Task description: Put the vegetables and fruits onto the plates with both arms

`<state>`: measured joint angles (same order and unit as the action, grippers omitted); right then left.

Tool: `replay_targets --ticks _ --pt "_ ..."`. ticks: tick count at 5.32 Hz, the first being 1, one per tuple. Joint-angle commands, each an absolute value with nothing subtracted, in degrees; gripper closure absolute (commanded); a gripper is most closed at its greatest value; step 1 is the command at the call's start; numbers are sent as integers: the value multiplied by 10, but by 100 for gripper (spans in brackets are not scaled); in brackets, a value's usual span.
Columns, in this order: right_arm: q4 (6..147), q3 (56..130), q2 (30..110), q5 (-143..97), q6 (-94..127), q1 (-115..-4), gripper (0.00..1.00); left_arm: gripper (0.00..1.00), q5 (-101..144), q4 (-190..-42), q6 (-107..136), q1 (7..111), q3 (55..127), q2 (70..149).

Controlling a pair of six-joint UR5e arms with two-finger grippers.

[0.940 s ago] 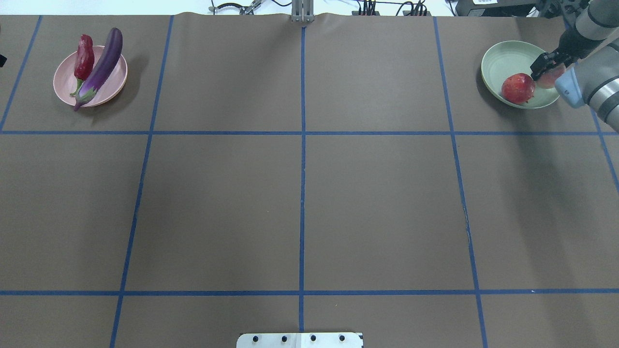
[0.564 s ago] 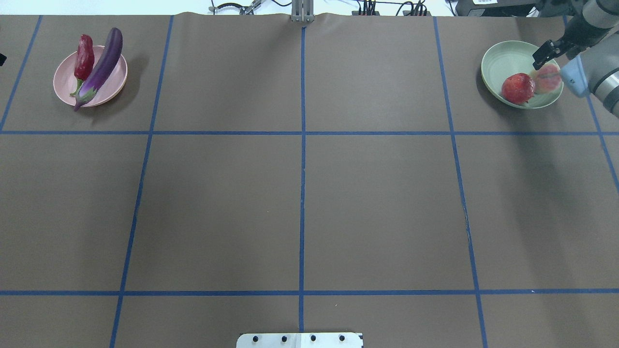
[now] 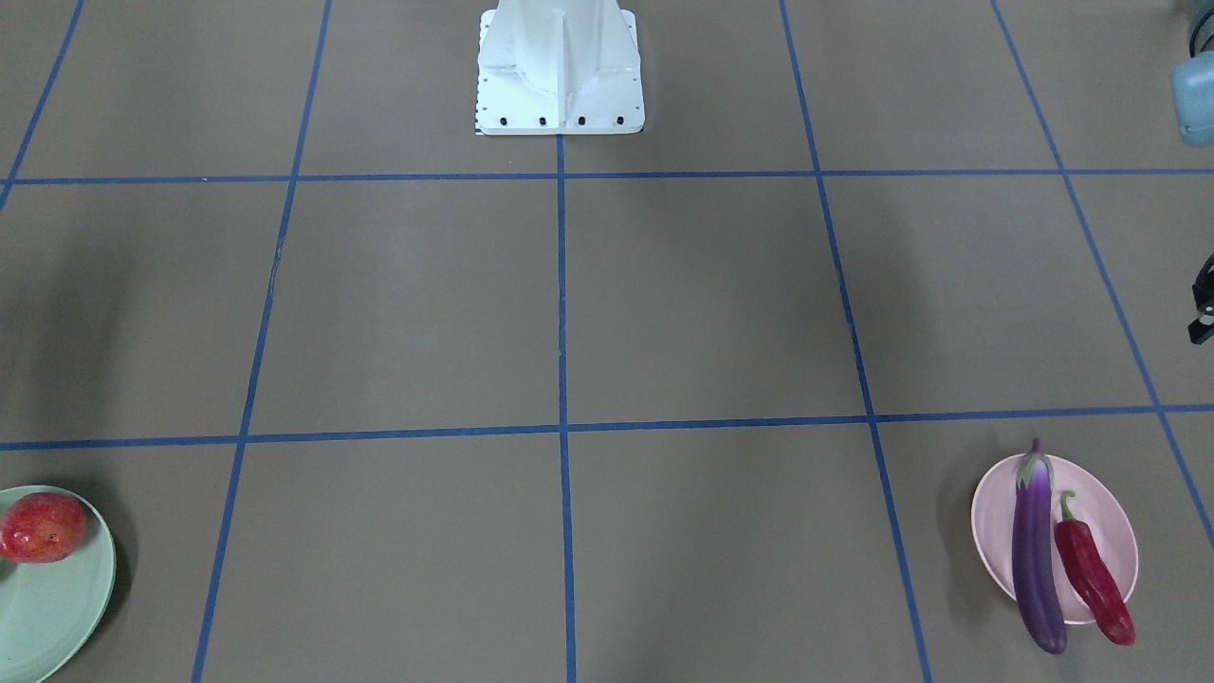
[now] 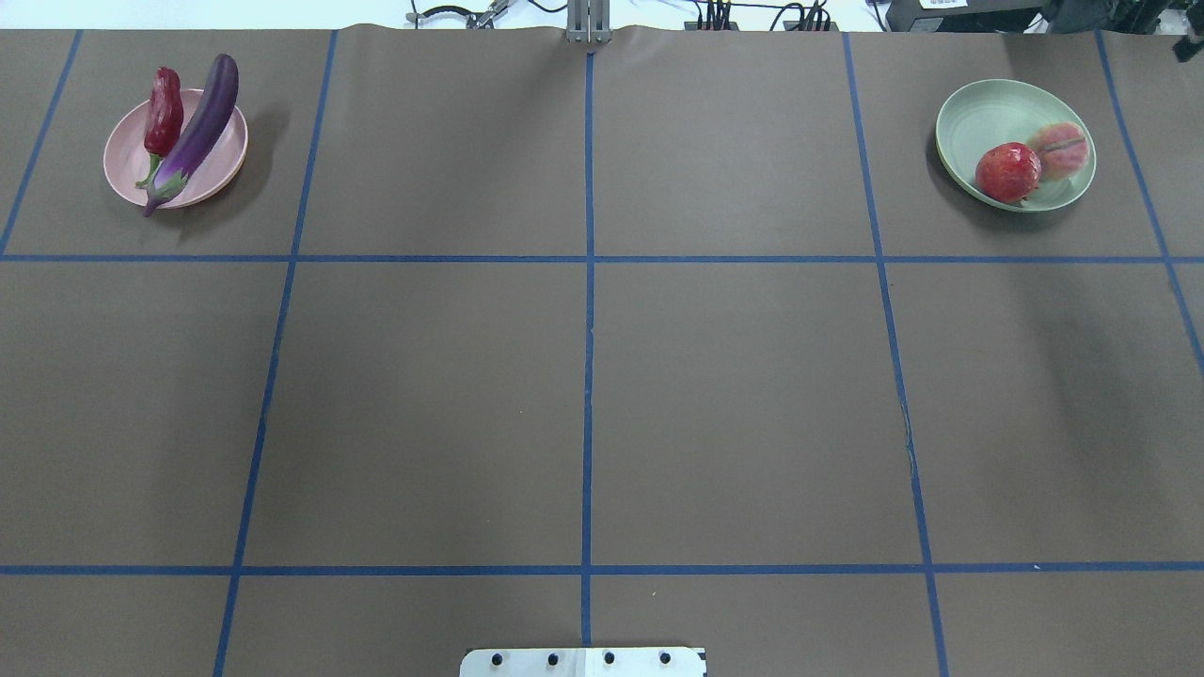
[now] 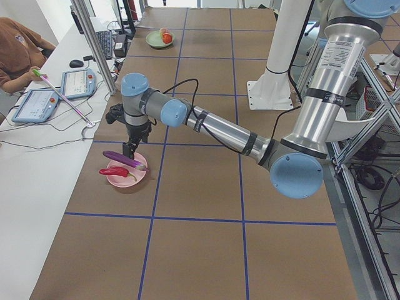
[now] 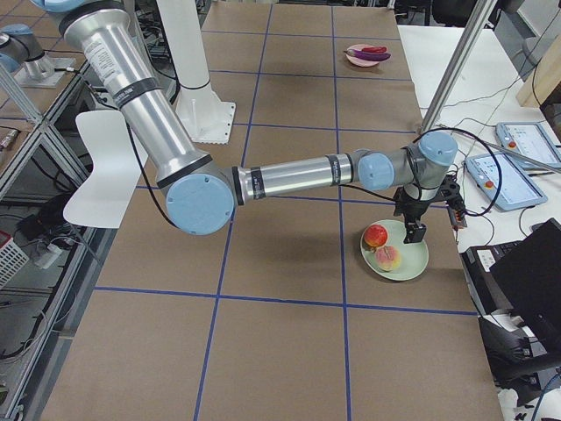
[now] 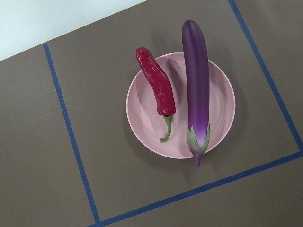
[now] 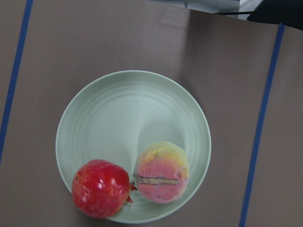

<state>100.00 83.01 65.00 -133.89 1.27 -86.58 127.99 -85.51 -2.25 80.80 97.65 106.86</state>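
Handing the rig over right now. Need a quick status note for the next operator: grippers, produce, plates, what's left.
Left gripper: hangs over the pink plate; open.
Right gripper: hangs over the green plate; open.
Pink plate: eggplant and chili side by side, eggplant overhanging the rim at both ends.
Green plate: red fruit and peach side by side near the rim.
Done: all four items are on plates.
Left: nothing to place; probably just pull both arms back.
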Motion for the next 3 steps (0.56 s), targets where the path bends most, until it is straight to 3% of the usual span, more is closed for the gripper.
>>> replay_targets --ticks 1,3 --pt "1073 1025 792 -1344 -13 -891 0 0 1281 -765 -140 860 1015 1033" --pt "1063 1042 862 -1344 -16 -896 0 0 1276 -775 -201 905 1013 963"
